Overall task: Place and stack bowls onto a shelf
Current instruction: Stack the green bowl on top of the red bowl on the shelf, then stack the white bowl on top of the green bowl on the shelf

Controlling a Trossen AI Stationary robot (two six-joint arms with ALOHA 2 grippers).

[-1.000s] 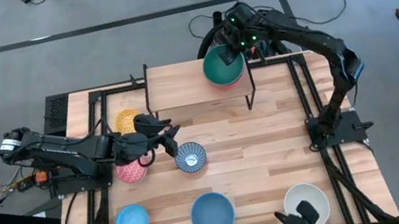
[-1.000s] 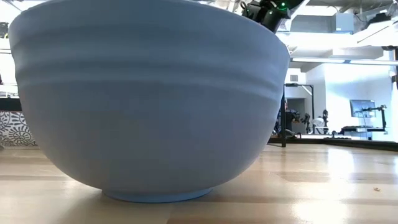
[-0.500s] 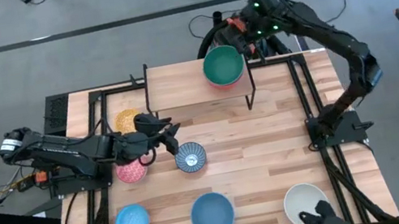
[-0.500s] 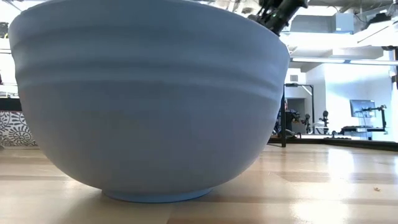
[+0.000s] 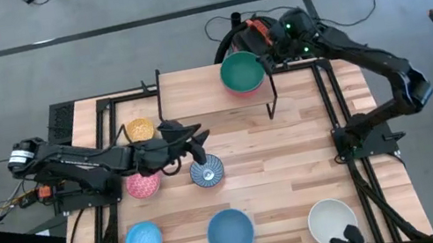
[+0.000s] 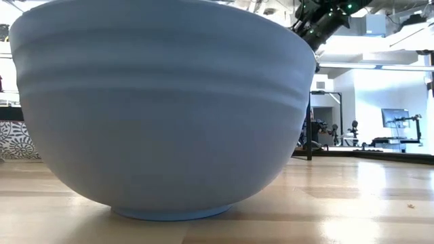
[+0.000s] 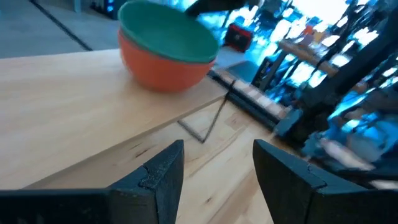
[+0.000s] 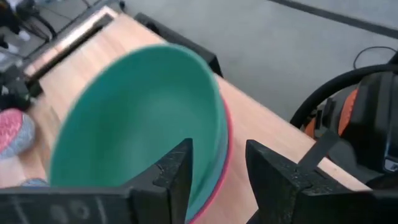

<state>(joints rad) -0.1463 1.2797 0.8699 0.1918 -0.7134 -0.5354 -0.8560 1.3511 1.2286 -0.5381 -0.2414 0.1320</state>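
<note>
The green bowl [image 5: 241,71] sits nested in the red bowl [image 7: 163,70] on the right end of the light-wood shelf [image 5: 194,94]. My right gripper [image 5: 263,52] is open just off the green bowl's right rim [image 8: 214,124], and its fingers stand apart in the right wrist view [image 8: 217,177]. My left gripper [image 5: 200,151] is open above the blue-white patterned bowl [image 5: 207,173], facing the shelf [image 7: 214,171]. The yellow bowl [image 5: 139,130], pink bowl [image 5: 142,186], light blue bowl [image 5: 143,241], large blue bowl [image 5: 231,232] and cream white bowl [image 5: 330,219] rest on the table.
The shelf's black legs [image 5: 270,101] stand on the slatted tabletop [image 5: 297,170]. Black frame rails [image 5: 334,101] run along both sides. The large blue bowl fills the low view [image 6: 163,108], with my right arm [image 6: 319,20] above it.
My right gripper is still close by the green bowl's rim. The bowl, tilted a second ago, now sits level in the red bowl. My left gripper has moved toward the table's right, over the patterned bowl.
</note>
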